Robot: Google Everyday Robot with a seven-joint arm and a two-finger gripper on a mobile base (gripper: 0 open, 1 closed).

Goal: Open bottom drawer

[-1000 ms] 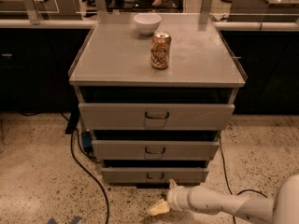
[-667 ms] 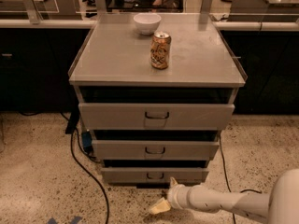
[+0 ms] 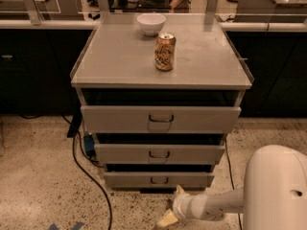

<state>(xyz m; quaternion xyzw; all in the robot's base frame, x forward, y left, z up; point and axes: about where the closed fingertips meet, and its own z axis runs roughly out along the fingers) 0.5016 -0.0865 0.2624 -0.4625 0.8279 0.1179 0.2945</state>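
White rounded arm (image 3: 225,202) ends in cream-fingered hand (image 3: 172,206), low near the floor (image 3: 38,186).

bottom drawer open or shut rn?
Looks shut: no tray showing behind the bottom drawer front; gripper hovers just below, not touching it.

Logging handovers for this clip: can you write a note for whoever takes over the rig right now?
Bottom drawer: not visibly pulled out, and its handle is not gripped.
Gripper: open and empty, low in front of the cabinet, just below and right of that handle.
Done: the gripper is near the handle.
Left: raise the gripper to the handle, close on it and pull the drawer out.
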